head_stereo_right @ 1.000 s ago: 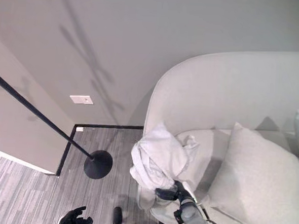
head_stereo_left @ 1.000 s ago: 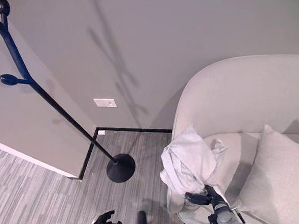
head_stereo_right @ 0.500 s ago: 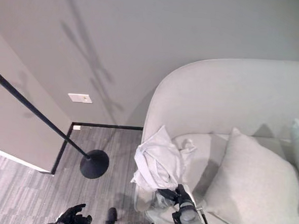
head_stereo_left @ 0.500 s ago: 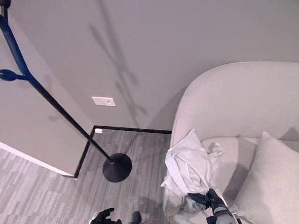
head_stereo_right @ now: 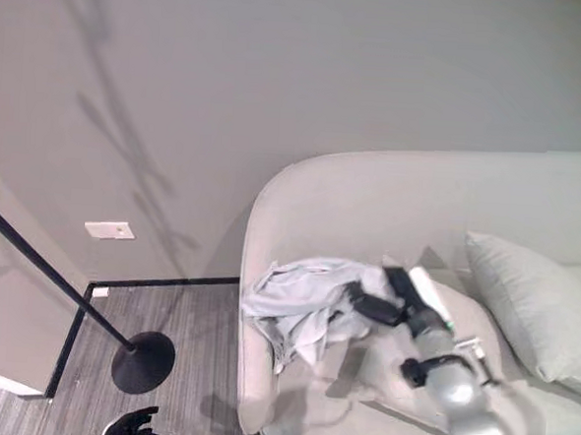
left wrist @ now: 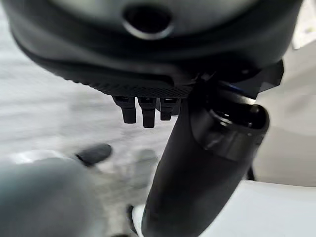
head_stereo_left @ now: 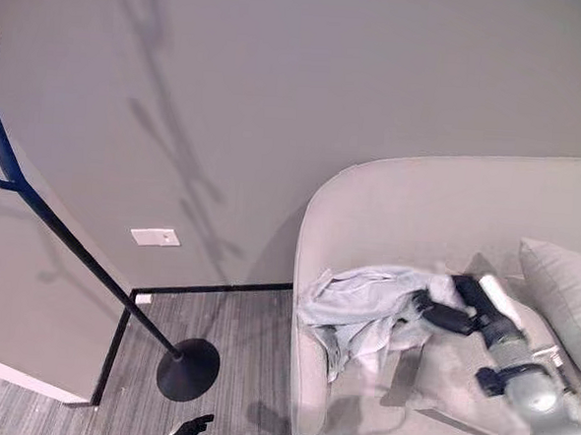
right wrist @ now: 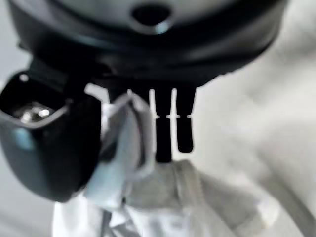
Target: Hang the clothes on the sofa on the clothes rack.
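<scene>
We see the pale garment (head_stereo_left: 364,303) draped over the sofa (head_stereo_left: 410,205) arm and the seat, one bunched end pinched between the thumb and fingers of our right hand (head_stereo_left: 450,308), which reaches over the seat with a cushion (head_stereo_left: 562,293) just beyond it. The black rack (head_stereo_left: 44,222) stands on the floor well apart from that hand, past the garment and the sofa's end. Our left hand (head_stereo_left: 193,432) hangs low near the rack's base, fingers loosely curled around nothing.
</scene>
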